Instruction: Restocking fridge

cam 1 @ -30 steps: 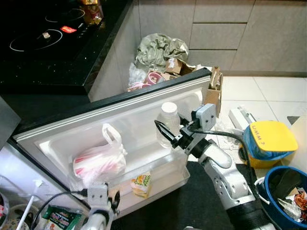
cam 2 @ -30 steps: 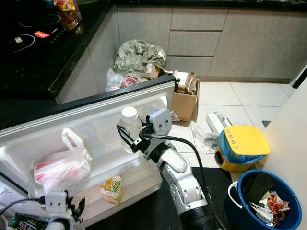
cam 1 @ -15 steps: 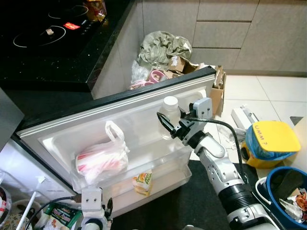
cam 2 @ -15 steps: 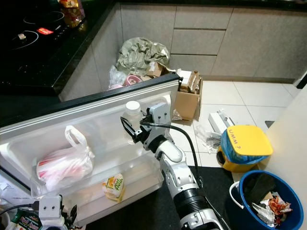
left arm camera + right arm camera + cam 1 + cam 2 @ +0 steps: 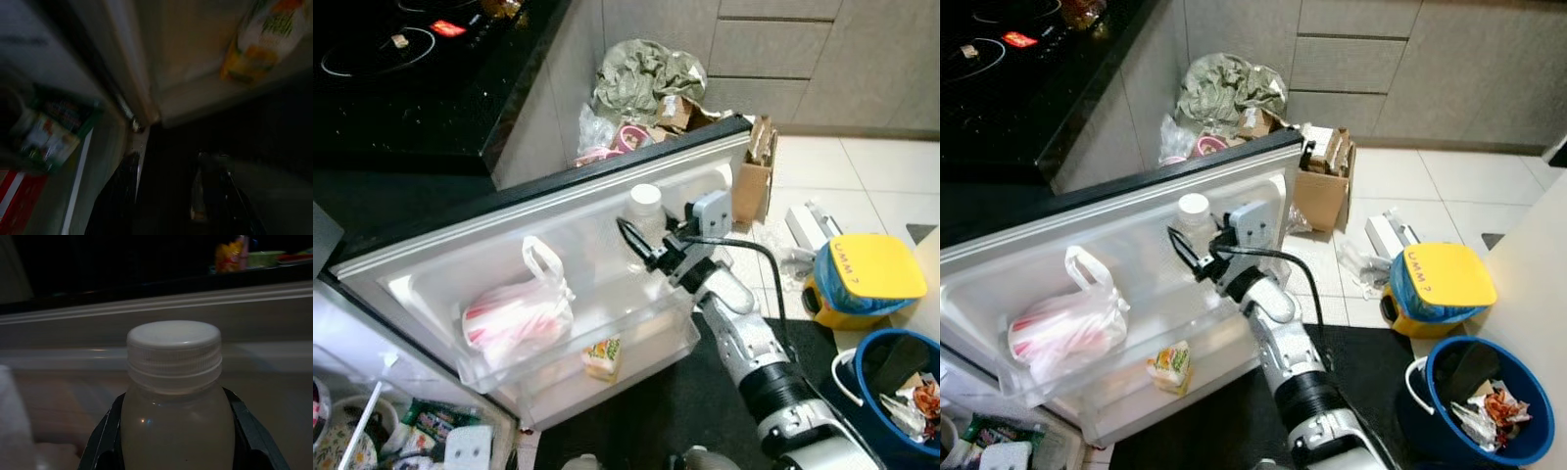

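The fridge door (image 5: 460, 255) stands swung open, its shelf facing me. A cloudy bottle with a white cap (image 5: 645, 204) stands at the shelf's right end. My right gripper (image 5: 639, 253) is shut on the bottle; the right wrist view shows its fingers (image 5: 104, 435) pressed on both sides of the bottle (image 5: 173, 396). A plastic bag with a red-and-white pack (image 5: 514, 318) lies in the same shelf and a small juice carton (image 5: 603, 356) in the one below. My left gripper (image 5: 168, 196) hangs low by the door's bottom edge, open, with the carton (image 5: 259, 34) beyond it.
A yellow-lidded bin (image 5: 871, 284) and a blue bucket of rubbish (image 5: 891, 392) stand on the floor at right. A cardboard box (image 5: 752, 176) and a stuffed rubbish bag (image 5: 641, 78) sit behind the door. The black cooktop (image 5: 391, 59) is at top left. Packs of food (image 5: 352, 441) lie in the fridge.
The camera has shifted. My right gripper and the bottle have crept left toward the door panel. My left arm has sunk toward the picture's lower edge.
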You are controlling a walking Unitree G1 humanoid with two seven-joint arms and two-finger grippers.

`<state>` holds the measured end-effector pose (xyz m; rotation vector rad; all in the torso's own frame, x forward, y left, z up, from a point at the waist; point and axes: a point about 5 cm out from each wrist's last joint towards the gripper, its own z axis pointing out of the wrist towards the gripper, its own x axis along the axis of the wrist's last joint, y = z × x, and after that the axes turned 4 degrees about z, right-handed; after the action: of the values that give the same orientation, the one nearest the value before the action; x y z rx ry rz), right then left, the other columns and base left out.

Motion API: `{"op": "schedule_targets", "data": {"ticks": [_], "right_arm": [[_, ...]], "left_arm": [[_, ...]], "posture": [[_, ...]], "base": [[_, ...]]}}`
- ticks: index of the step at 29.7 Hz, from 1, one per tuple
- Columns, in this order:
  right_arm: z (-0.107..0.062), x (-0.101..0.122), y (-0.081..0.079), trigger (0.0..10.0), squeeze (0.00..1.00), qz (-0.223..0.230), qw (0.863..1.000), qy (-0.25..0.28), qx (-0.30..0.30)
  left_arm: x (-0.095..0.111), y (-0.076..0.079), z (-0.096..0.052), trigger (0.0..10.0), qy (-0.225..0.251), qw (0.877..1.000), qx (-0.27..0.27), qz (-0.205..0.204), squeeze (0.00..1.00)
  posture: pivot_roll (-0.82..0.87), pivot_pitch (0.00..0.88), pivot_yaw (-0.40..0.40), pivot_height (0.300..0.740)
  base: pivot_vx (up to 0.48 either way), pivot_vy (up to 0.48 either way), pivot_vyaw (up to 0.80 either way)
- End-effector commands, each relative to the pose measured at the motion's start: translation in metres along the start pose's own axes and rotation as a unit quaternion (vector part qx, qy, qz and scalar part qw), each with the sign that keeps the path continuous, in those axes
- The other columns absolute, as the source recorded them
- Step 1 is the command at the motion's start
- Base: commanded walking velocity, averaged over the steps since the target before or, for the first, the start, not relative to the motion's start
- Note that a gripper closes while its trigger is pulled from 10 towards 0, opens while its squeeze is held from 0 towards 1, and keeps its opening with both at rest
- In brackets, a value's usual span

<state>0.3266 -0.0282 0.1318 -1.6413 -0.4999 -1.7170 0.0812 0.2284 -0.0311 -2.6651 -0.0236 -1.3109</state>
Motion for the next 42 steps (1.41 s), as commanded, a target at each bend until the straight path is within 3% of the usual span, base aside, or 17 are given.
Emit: {"op": "schedule_targets", "data": {"ticks": [1,9,10,17,18,20,22,27,33,39,42], "right_arm": [[-0.005,-0.018,0.0,10.0,0.0,0.023,0.999,-0.033,-0.008],[0.001,-0.006,-0.009,10.0,0.0,-0.028,0.999,-0.015,0.008],[0.0,-0.006,-0.007,10.0,0.0,-0.059,0.998,-0.02,0.005],[-0.01,-0.007,0.009,10.0,0.0,-0.109,0.993,-0.029,-0.033],[-0.016,-0.006,0.021,10.0,0.0,-0.134,0.988,-0.035,-0.069],[-0.016,-0.006,0.021,10.0,0.0,-0.134,0.988,-0.035,-0.069],[-0.023,-0.001,0.036,10.0,0.0,-0.146,0.983,-0.03,-0.107],[-0.027,0.016,0.045,10.0,0.0,-0.17,0.977,-0.002,-0.129],[-0.017,0.031,0.034,10.0,0.0,-0.167,0.98,0.032,-0.101],[-0.003,0.044,0.012,10.0,0.0,-0.153,0.985,0.063,-0.055],[0.006,0.047,-0.003,10.0,0.0,-0.115,0.99,0.078,-0.033]], "left_arm": [[-0.002,-0.005,-0.003,10.0,-0.009,1.0,-0.003,0.017,0.0],[-0.008,-0.006,-0.008,10.0,-0.025,0.999,-0.003,0.021,0.0],[-0.007,-0.005,-0.008,10.0,-0.025,0.999,-0.003,0.019,0.0],[-0.005,-0.004,-0.003,10.0,-0.025,1.0,-0.006,0.018,0.0],[-0.004,-0.005,-0.002,10.0,-0.024,1.0,-0.006,0.019,0.0],[-0.004,-0.005,-0.002,10.0,-0.024,1.0,-0.006,0.019,0.0],[-0.003,-0.005,0.0,10.0,-0.023,1.0,-0.006,0.018,0.0],[-0.002,-0.006,0.004,10.0,-0.024,1.0,-0.008,0.019,0.0],[-0.001,-0.006,0.007,10.0,-0.023,1.0,-0.009,0.019,0.0],[-0.002,-0.005,0.009,10.0,-0.024,0.999,-0.011,0.019,0.0],[-0.003,-0.004,0.011,10.0,-0.024,0.999,-0.013,0.02,0.0]], "posture": [[0.13,0.151,-0.019,0.74],[0.11,0.153,-0.025,0.74],[0.11,0.152,-0.025,0.74],[0.1,0.151,-0.02,0.74],[0.09,0.145,-0.016,0.74],[0.09,0.145,-0.016,0.74],[0.08,0.145,-0.015,0.74],[0.07,0.136,-0.01,0.74],[0.07,0.129,-0.008,0.74],[0.07,0.123,-0.009,0.74],[0.07,0.121,-0.01,0.74]], "base": [[0.0,0.0,0.0],[0.0,0.0,0.0],[0.0,0.0,0.0],[0.0,0.0,0.0],[0.0,0.0,0.0],[0.0,0.0,0.0],[0.0,0.0,0.0],[0.0,0.0,0.0],[0.0,0.0,0.0],[0.0,0.0,0.0],[0.0,0.0,0.0]]}}
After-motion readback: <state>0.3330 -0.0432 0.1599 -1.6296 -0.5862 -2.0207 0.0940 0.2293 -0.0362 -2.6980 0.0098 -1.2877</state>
